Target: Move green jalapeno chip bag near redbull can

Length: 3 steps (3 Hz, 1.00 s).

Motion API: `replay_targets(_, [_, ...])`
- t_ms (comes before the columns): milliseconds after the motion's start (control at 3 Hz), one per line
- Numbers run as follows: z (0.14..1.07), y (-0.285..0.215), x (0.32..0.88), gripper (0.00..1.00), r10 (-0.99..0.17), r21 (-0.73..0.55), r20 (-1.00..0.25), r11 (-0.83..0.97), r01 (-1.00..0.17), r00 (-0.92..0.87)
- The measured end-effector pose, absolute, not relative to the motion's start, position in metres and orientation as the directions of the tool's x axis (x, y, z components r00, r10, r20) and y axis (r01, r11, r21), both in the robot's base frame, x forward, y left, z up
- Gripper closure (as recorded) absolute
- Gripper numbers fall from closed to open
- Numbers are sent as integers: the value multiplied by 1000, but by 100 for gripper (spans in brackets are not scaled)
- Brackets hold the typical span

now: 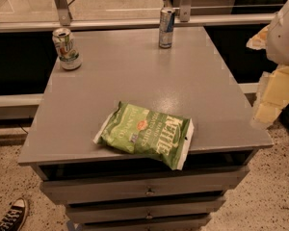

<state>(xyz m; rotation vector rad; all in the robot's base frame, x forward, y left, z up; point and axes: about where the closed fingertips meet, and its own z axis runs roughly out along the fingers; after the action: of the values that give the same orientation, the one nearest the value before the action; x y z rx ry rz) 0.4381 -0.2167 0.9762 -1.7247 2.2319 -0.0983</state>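
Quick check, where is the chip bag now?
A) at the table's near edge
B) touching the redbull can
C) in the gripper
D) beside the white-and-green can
A: the green jalapeno chip bag lies at the table's near edge, the redbull can stands at the far edge, and the gripper is off the table's right side.

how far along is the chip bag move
Done: nothing. The green jalapeno chip bag lies at the table's front edge, far from the redbull can standing at the back edge. In hand: nothing; the gripper hangs off the table's right side, apart from the bag. Left: grasp the bag, carry it back, set it beside the can.
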Motion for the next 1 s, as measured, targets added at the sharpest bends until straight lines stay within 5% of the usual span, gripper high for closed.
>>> replay_targets(1000, [906, -144, 456, 0, -896, -106, -381, 288, -952, -229])
